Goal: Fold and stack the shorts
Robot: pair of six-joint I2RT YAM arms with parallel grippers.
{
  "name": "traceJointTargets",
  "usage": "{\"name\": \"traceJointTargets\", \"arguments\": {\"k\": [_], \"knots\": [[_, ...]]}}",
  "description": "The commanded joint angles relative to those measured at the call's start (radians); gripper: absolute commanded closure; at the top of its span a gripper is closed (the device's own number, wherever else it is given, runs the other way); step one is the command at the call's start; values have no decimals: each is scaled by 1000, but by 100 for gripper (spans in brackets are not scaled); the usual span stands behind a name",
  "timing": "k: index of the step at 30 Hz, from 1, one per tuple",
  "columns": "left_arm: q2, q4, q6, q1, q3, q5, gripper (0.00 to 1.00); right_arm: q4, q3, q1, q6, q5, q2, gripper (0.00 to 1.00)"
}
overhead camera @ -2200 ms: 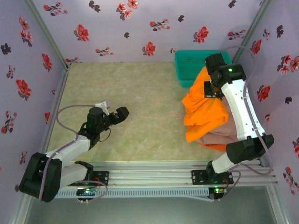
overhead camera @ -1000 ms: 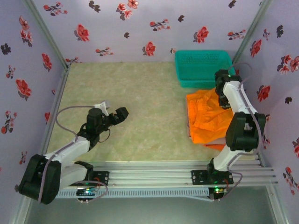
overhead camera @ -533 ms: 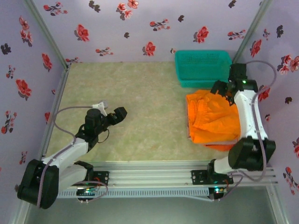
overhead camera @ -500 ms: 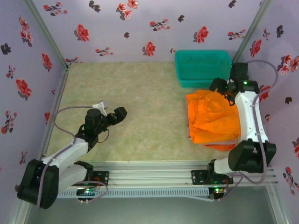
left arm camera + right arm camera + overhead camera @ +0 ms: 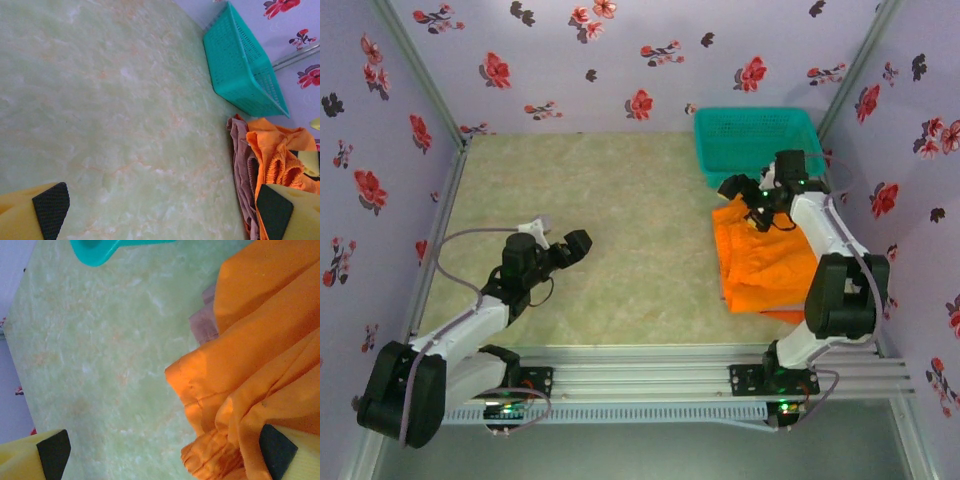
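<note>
Right gripper (image 5: 748, 200), jaws spread, hangs over the shorts (image 5: 770, 265) (stack looks rumpled); next, I'd guess, pinch an edge.

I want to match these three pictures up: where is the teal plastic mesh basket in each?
Top external: teal plastic mesh basket, far right corner.
Left wrist: basket, upper right, tilted.
Right wrist: basket corner at top edge, left.
Shared landmark: bright orange cloth shorts beside it.
</note>
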Motion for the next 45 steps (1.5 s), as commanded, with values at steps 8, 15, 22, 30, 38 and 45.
{"name": "traceJointTargets", "arguments": {"k": [8,15,22,30,38,45], "knots": [[-38,-73,70,10,31,-45,0,147,-53,-91,17,15,199,1],[-83,-157,128,9,60,-124,1,203,-98,-115,9,-54,195,1],[-257,-321,376,10,128,-551,0,271,-176,-29,-89,175,-203,1],[-198,102,760,36,-37,-876,1,779,-630,40,-278,548,-610,1],[143,577,825,152,-152,-887,1,1039,-859,40,-432,787,-481,1],[435,885,851,206,-176,-843,0,1280,-878,41,-473,758,-282,1]]}}
